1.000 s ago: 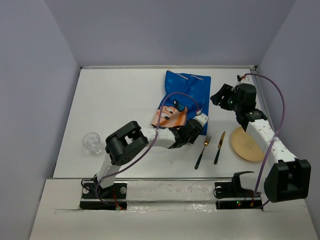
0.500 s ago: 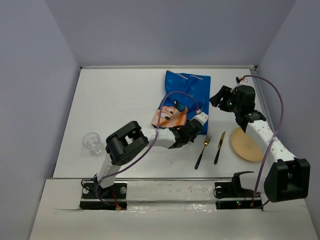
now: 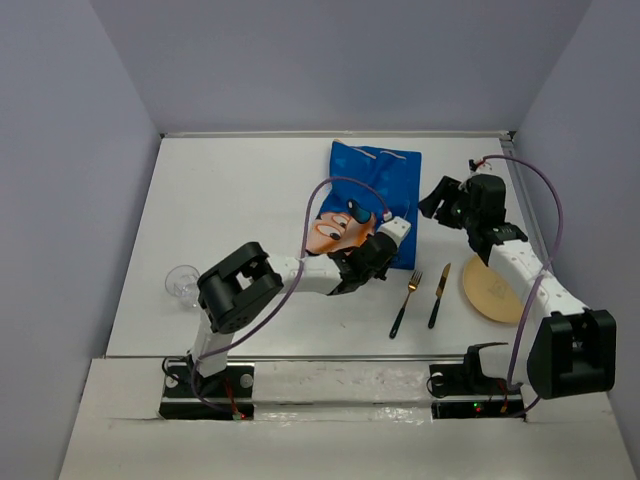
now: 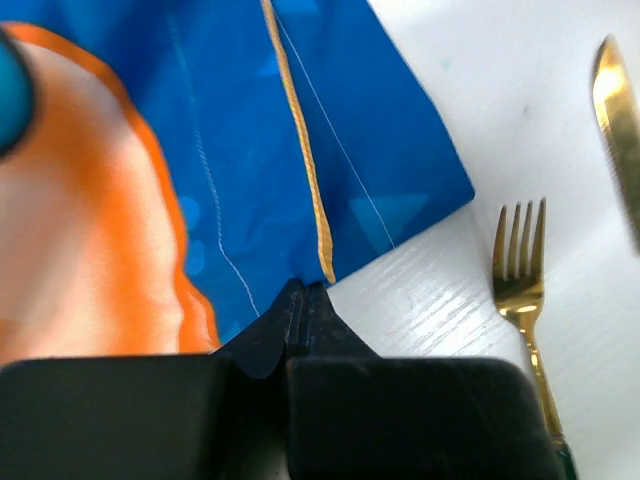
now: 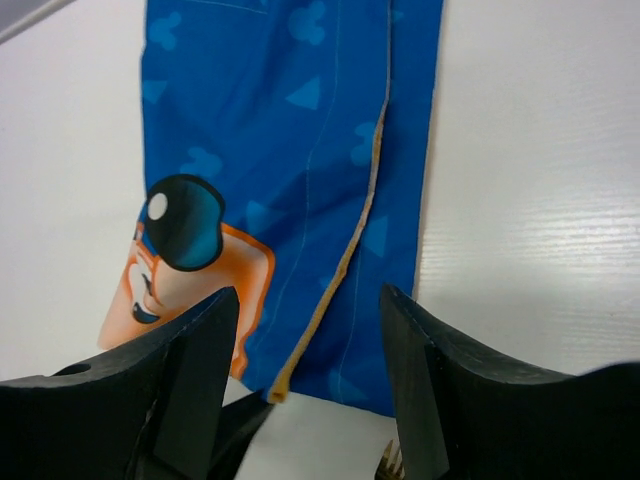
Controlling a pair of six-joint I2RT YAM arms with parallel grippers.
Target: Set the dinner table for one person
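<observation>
The blue cartoon-printed cloth mat (image 3: pixel 372 195) lies crumpled on the white dinner table (image 3: pixel 240 200), at the back middle. My left gripper (image 3: pixel 385 240) is shut on the mat's near edge; in the left wrist view (image 4: pixel 303 300) the jaws pinch the blue cloth (image 4: pixel 300 130) beside its orange hem. My right gripper (image 3: pixel 440 195) hovers open and empty just right of the mat; in the right wrist view (image 5: pixel 308 340) the mat (image 5: pixel 300 150) shows between its spread fingers (image 5: pixel 190 380). A gold fork (image 3: pixel 406 302) and a knife (image 3: pixel 439 294) lie side by side near the front.
A tan plate (image 3: pixel 492 290) lies right of the knife, partly under my right arm. A clear glass (image 3: pixel 183 283) stands at the front left, beside my left arm's elbow. The fork (image 4: pixel 522 280) and the knife's tip (image 4: pixel 620 110) lie right of my left gripper. Grey walls close in the table.
My left gripper has risen a little with the mat's near edge in it, and the cartoon face has shifted with it. My right gripper has barely moved.
</observation>
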